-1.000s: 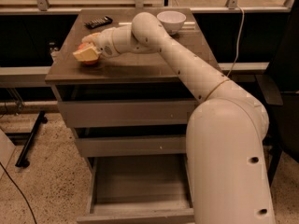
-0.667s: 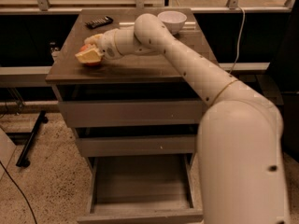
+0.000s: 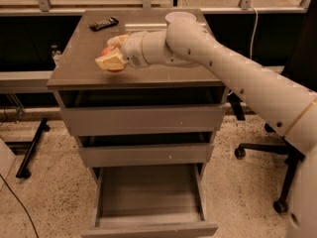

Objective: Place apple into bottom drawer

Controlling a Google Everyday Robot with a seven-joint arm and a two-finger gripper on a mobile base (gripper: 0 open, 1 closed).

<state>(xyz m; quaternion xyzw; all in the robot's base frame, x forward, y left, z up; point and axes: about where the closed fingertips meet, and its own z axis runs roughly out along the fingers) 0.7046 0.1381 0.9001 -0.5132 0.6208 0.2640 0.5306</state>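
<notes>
In the camera view, the white arm (image 3: 237,78) reaches in from 3 o'clock across the grey-brown desk (image 3: 79,58). Its hand (image 3: 110,59) sits over the left half of the desk top, at about 11 o'clock in the frame. The cream fingers (image 3: 111,62) are closed around the apple (image 3: 107,51), whose red skin shows between them. The apple is held clear of the desk surface.

A black remote control (image 3: 103,23) lies at 11 o'clock from the hand, near the desk's back edge. A white bowl (image 3: 181,17) stands at 2 o'clock from the hand, partly hidden behind the arm.

Below the desk top, the two upper drawers (image 3: 143,119) are pushed in. The bottom drawer (image 3: 148,197), at 6 o'clock in the frame, is pulled out, well apart from the apple. An office chair's wheeled base (image 3: 262,148) stands on the speckled floor at 4 o'clock.
</notes>
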